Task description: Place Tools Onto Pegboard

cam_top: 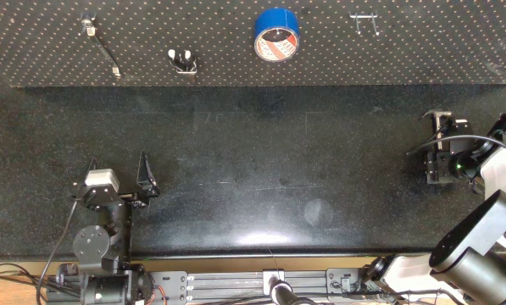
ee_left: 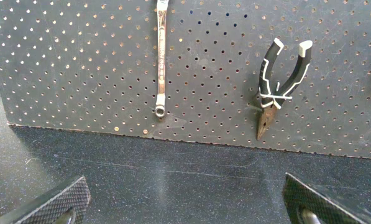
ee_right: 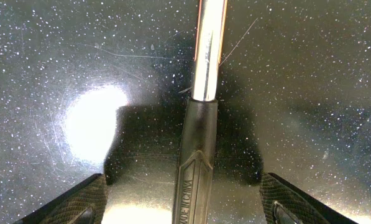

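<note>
Since the chrome-shafted hammer with the black rubber grip (ee_right: 201, 124) lies flat on the dark speckled table (cam_top: 261, 169) at the far right, the right gripper (ee_right: 182, 186) is the arm for it. It hangs directly over the handle with its fingers spread wide, one on each side of the grip, and holds nothing yet. The hammer's long axis runs straight out from the gripper toward the perforated black pegboard (cam_top: 456, 51), head end nearer the board. The fingers would therefore close across the handle, so no wrist turn looks needed. I can't tell if the fingers touch the table. The left gripper (cam_top: 118, 168) is also open and empty. It sits well apart on the left side, facing the hung silver wrench (ee_left: 162, 59) and black-handled pliers (ee_left: 278, 81). The bare metal hook (cam_top: 364, 21) on the board's right looks like the likely target.
</note>
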